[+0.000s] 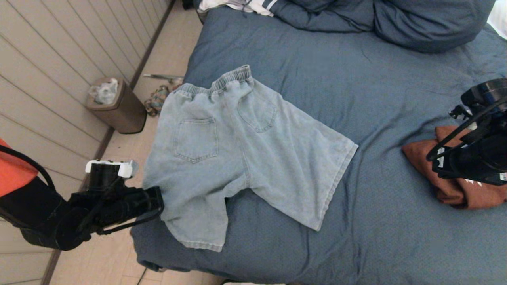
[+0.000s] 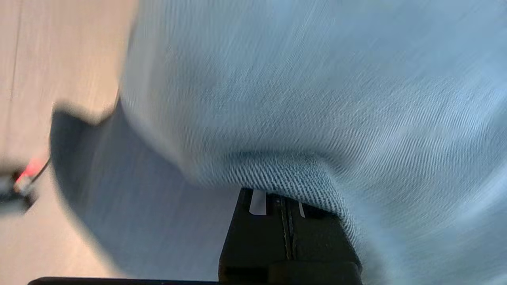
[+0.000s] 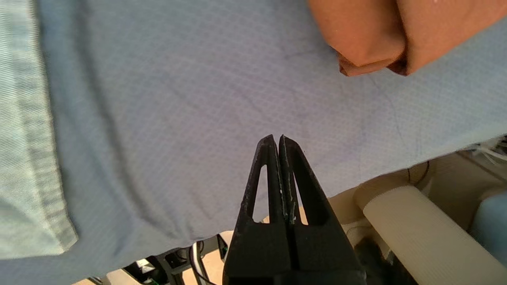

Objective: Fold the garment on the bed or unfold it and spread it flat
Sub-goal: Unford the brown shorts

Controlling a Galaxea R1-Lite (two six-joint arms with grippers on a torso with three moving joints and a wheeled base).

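Note:
Light-blue denim shorts [image 1: 245, 150] lie spread back side up on the slate-blue bed [image 1: 356, 79], waistband away from me, one leg reaching the bed's near left corner. My left gripper [image 1: 158, 202] is at that leg's outer edge, shut on the denim. In the left wrist view the shorts [image 2: 317, 99] drape over the closed left gripper [image 2: 283, 198] and hide its tips. My right gripper [image 3: 279, 137] hangs shut and empty above the bare cover at the bed's right side [image 1: 433, 160], well apart from the shorts' hem [image 3: 23, 158].
A folded rust-brown garment [image 1: 455, 190] lies under the right arm. Blue pillows [image 1: 427, 19] and a striped cloth [image 1: 245, 6] sit at the bed's head. A brown waste bin [image 1: 119, 107] and small clutter [image 1: 158, 99] stand on the floor by the panelled wall.

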